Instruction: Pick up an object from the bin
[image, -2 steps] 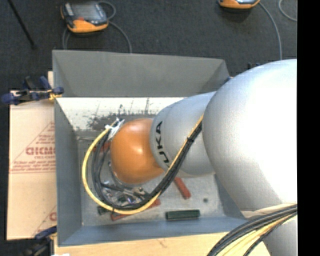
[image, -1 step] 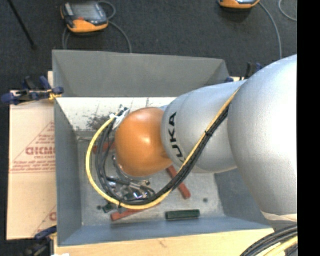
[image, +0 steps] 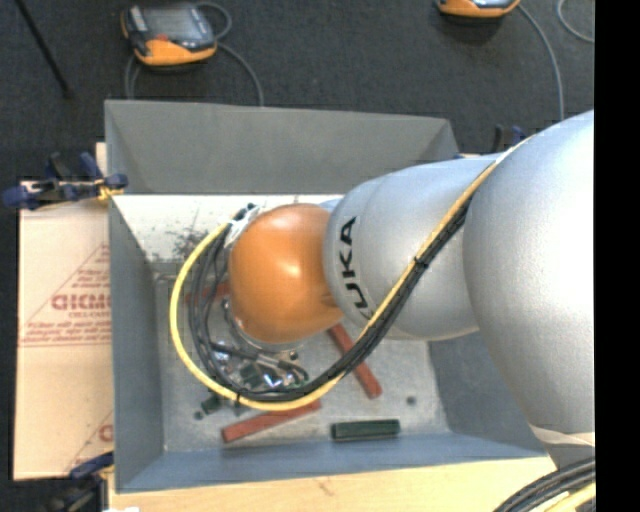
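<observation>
Low in the grey bin, wrist pointing down, orange cover facing up.

Tucks the pincer just under the orange cover, behind looped cables, so cannot tell how far open it is or whether it is closed on anything. Probably sits this low because the pieces lie flat on the bin floor. Nearest: a reddish-brown stick just below the orange cover, and a small dark green scrap left of it. Farther off, below and right of the orange cover: a dark green bar and a second reddish stick slanting out from under the arm.
</observation>
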